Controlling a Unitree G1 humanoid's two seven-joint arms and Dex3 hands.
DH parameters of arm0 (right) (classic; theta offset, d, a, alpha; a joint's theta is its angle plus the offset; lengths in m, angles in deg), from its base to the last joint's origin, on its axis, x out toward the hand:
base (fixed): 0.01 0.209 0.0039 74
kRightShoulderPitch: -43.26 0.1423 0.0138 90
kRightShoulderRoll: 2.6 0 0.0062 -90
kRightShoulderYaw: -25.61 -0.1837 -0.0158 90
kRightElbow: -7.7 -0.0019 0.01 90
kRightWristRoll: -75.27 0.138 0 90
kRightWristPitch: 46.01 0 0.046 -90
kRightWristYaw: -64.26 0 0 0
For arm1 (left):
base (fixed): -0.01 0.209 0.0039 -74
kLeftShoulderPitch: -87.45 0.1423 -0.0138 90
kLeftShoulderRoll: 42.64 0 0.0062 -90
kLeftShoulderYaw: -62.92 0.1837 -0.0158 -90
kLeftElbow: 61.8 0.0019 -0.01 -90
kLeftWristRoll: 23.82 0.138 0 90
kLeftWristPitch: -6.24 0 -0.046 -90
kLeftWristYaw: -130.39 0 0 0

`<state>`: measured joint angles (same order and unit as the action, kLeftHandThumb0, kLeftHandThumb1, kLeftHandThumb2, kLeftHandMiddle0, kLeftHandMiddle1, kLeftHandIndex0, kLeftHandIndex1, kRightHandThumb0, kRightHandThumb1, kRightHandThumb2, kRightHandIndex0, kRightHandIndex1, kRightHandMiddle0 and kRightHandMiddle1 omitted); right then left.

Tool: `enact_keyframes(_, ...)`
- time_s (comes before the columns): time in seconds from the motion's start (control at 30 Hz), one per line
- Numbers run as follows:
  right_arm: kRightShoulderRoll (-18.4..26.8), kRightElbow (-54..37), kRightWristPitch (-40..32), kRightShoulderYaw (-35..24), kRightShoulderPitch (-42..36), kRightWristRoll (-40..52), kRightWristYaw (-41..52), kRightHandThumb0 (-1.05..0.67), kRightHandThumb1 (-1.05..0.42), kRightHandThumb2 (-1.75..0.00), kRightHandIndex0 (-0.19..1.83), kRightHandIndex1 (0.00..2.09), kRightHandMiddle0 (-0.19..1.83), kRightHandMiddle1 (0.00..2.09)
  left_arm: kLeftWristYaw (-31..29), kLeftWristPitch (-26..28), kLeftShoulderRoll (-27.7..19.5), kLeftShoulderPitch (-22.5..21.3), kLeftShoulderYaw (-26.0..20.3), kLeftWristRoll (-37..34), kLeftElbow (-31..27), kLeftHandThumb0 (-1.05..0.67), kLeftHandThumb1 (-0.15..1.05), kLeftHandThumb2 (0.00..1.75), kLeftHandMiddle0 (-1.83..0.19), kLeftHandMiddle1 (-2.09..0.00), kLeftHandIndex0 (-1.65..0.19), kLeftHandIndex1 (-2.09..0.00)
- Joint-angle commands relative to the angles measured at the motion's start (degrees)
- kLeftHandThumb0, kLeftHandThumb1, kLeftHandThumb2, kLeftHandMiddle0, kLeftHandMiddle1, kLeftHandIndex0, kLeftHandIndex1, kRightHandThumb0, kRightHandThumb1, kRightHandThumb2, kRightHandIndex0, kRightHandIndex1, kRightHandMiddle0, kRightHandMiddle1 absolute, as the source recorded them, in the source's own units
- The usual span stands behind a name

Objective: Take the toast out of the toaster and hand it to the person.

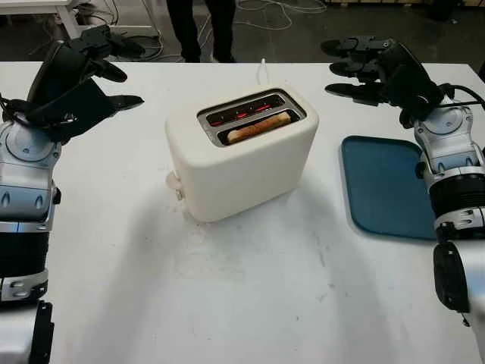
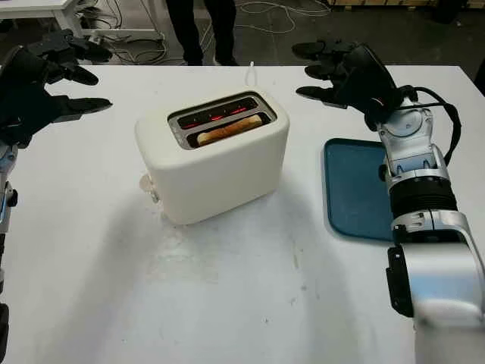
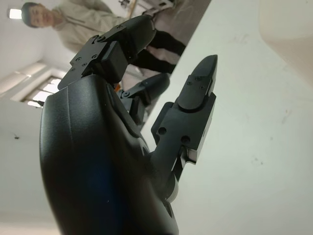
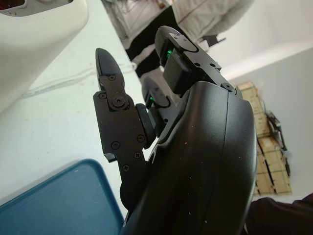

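A cream toaster (image 1: 241,155) stands in the middle of the white table (image 1: 227,303). A slice of toast (image 1: 258,127) sits low in its nearer slot, and the far slot glows red inside. My left hand (image 1: 95,64) is open, raised over the table's far left, well left of the toaster. Raised over the far right, my right hand (image 1: 360,68) is open too, a short way right of the toaster. A person (image 1: 201,26) in dark trousers stands behind the table's far edge, and the left wrist view shows this person (image 3: 73,24) in a beige jacket.
A dark blue tray (image 1: 386,186) lies flat on the table to the right of the toaster, under my right forearm. The toaster's lever knob (image 1: 173,180) sticks out at its front left. A white cable (image 1: 262,70) runs off behind the toaster. Cables lie on the floor beyond.
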<state>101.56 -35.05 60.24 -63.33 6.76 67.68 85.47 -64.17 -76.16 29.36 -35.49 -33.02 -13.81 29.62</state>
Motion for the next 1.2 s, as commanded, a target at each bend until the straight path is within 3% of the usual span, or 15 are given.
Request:
enact_keyframes(0.0,-0.2,-0.7,-0.6,0.0,-0.4,0.0,-0.1,-0.30,-0.92,-0.06,0.58,0.00,0.56,0.00,0.3,-0.4,-0.4,0.6,-0.1,0.6,-0.2,-0.14,0.75,0.05,-0.41,-1.01,-0.47,-0.70)
enact_keyframes(1.17,0.1,-0.2,0.2,0.3,-0.3,-0.5,0.0,-0.31,-0.92,-0.06,0.58,0.00,0.56,0.00,-0.1,0.3,-0.6,1.3,0.3,2.7,-1.9,-0.10,0.78,0.05,-0.42,-0.94,-0.47,-0.61)
